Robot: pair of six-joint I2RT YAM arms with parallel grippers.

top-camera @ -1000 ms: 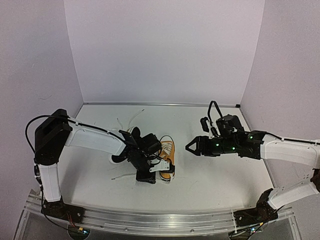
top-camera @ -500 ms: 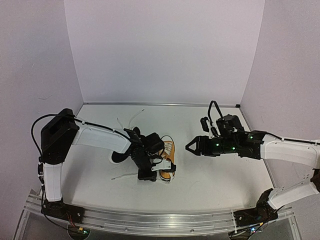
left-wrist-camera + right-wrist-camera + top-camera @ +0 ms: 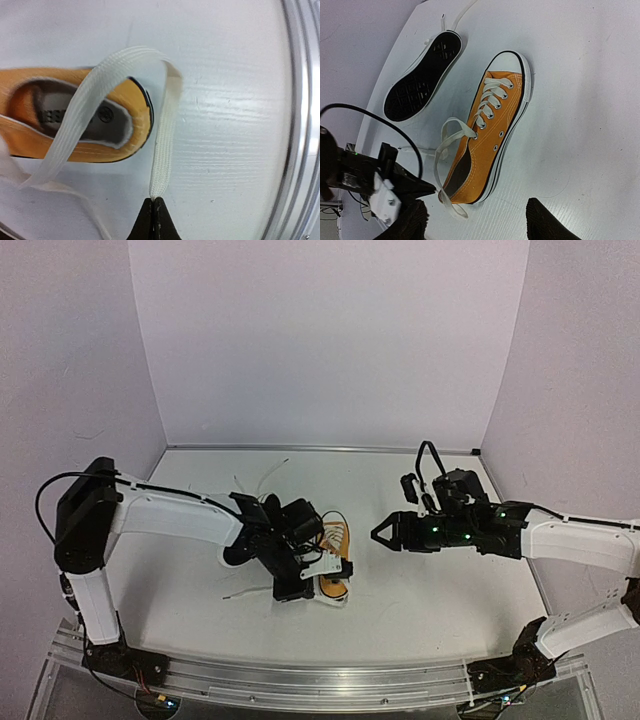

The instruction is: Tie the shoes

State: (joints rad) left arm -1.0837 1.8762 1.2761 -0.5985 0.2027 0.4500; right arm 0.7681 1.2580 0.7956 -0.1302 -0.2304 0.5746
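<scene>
Shoes: the orange sneaker [image 3: 495,125] sits upright on the table [image 3: 440,590], near the centre, with its toe toward the back wall. The black-sole shoe [image 3: 422,82] lies sole-up to its left, apart and not touching. The left gripper [image 3: 154,204] is at the orange sneaker's heel, tips pinched tight on a white lace [image 3: 161,145]. The lace rises from the tips and loops back over the heel opening. The right gripper [image 3: 378,534] hovers above the table to the right of the orange sneaker, well apart from it. Its fingers [image 3: 545,222] are spread wide, holding nothing, pointed at the shoe.
</scene>
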